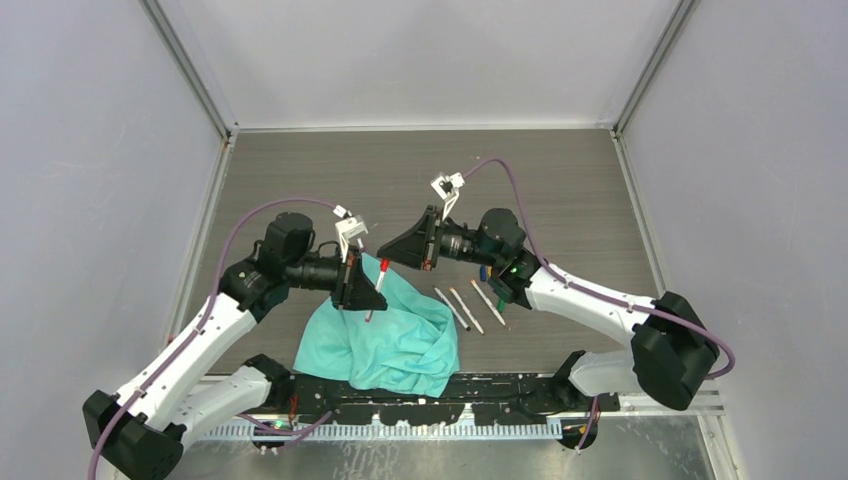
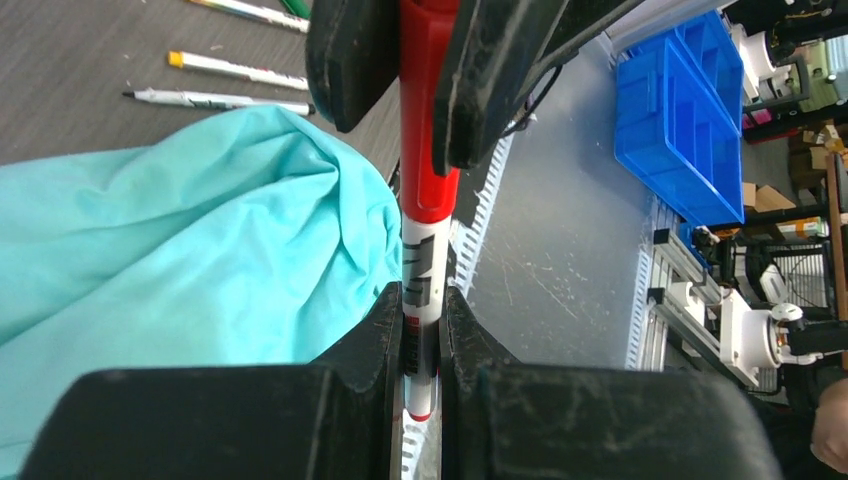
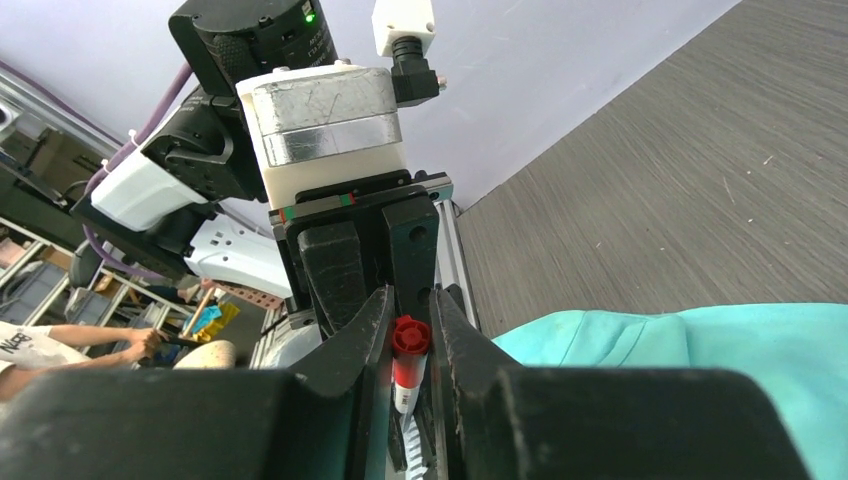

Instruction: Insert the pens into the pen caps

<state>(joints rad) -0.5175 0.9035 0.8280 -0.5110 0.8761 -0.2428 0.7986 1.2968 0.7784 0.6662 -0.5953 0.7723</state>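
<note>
A white-barrelled pen (image 1: 372, 303) with a red cap (image 1: 383, 268) on its tip hangs in the air between my two grippers, above a teal cloth (image 1: 390, 340). My left gripper (image 1: 372, 297) is shut on the white barrel (image 2: 420, 300). My right gripper (image 1: 386, 256) is shut on the red cap (image 3: 408, 336), which also shows in the left wrist view (image 2: 428, 170). Three more pens (image 1: 467, 310) lie side by side on the table right of the cloth, and also show in the left wrist view (image 2: 225, 98). The other caps are not clearly visible.
The crumpled teal cloth (image 2: 150, 280) covers the near middle of the table (image 1: 560, 200) under the grippers. Walls enclose the table on three sides. A blue bin (image 2: 680, 110) stands beyond the table's near edge.
</note>
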